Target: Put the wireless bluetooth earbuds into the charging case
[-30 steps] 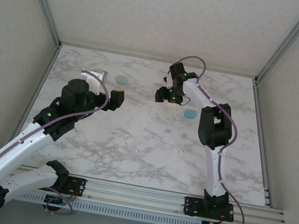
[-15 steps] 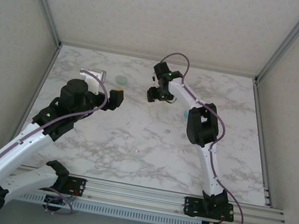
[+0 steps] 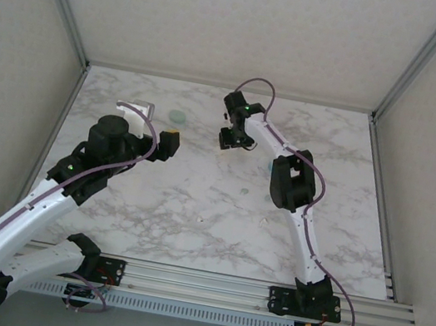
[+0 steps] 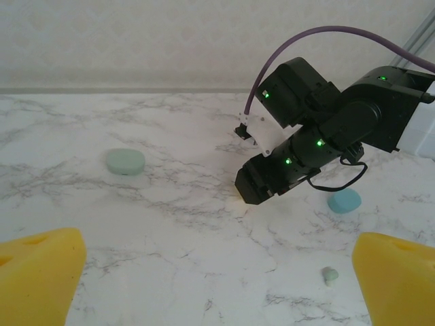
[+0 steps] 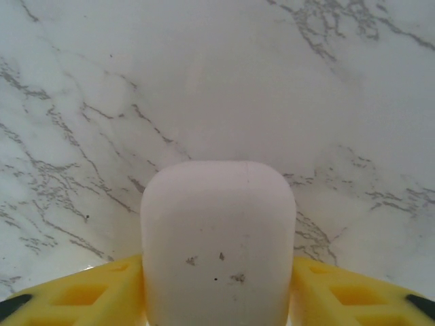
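Note:
In the right wrist view, a white charging case (image 5: 217, 231) with rounded corners sits between my right gripper's (image 5: 217, 295) yellow fingers (image 5: 81, 292), which press against both of its sides just above the marble. From above, that gripper (image 3: 230, 140) hangs at the back centre of the table. My left gripper (image 4: 217, 285) stands wide open with nothing between its fingers (image 4: 41, 272), and from above it (image 3: 169, 144) is left of centre. One mint green earbud (image 4: 329, 274) lies on the marble and shows again as a small mint speck (image 3: 244, 191). Another tiny white bud (image 3: 265, 219) lies nearer the front.
A mint green case (image 4: 126, 161) lies at the back left, also seen from above (image 3: 177, 115). A light blue case (image 4: 343, 201) lies beside the right arm (image 3: 291, 180). A white camera mount sits on the left arm's wrist. Walls enclose three sides of the table.
The right arm swung left, away from the blue case, and its fingers closed in on the white case. The left arm has not moved.

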You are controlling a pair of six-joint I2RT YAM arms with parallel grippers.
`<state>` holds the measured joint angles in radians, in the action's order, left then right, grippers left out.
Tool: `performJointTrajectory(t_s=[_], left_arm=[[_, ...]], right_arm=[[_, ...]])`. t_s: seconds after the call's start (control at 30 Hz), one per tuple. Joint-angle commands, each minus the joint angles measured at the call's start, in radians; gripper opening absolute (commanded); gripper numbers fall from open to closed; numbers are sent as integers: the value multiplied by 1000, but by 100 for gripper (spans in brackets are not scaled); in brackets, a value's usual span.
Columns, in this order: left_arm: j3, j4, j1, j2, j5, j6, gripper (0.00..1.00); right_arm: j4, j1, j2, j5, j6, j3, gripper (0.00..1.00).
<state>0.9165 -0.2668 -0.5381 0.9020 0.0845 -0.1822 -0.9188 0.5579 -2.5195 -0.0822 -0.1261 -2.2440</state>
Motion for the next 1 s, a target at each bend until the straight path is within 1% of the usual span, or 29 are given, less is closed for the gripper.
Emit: performJointTrajectory(t_s=[0.0, 0.03, 0.1, 0.2, 0.3, 0.4, 0.5, 0.57, 0.7, 0.8, 0.87, 0.97], left_arm=[[23, -8, 15, -8, 8, -22, 100], [23, -9, 17, -6, 9, -31, 100], [27, -14, 22, -3, 15, -52, 100], [42, -35, 34, 6, 21, -88, 100], [67, -65, 51, 24, 8, -113, 98], [92, -83, 67, 50, -52, -137, 95], [112, -66, 73, 74, -146, -157, 94], [124, -43, 74, 90, -235, -164, 93], [153, 36, 74, 144, -465, -178, 88], [177, 95, 68, 187, -610, -206, 83], [198, 102, 59, 211, -668, -202, 81], [220, 106, 39, 238, -725, -189, 78]], right_arm=[[-8, 1, -5, -4, 0, 16, 50], [-2, 1, 5, 1, 3, 29, 47], [9, 3, 39, 14, 14, 59, 45], [84, 4, 156, 51, 33, 175, 42], [220, 5, 336, 117, 53, 360, 41], [379, 10, 549, 195, 105, 575, 40], [546, 28, 769, 239, 210, 788, 40], [630, 42, 899, 266, 293, 905, 39], [744, 80, 1125, 314, 510, 1096, 37], [774, 117, 1246, 313, 681, 1181, 37], [791, 129, 1300, 290, 712, 1206, 37], [781, 148, 1348, 260, 761, 1211, 37]])
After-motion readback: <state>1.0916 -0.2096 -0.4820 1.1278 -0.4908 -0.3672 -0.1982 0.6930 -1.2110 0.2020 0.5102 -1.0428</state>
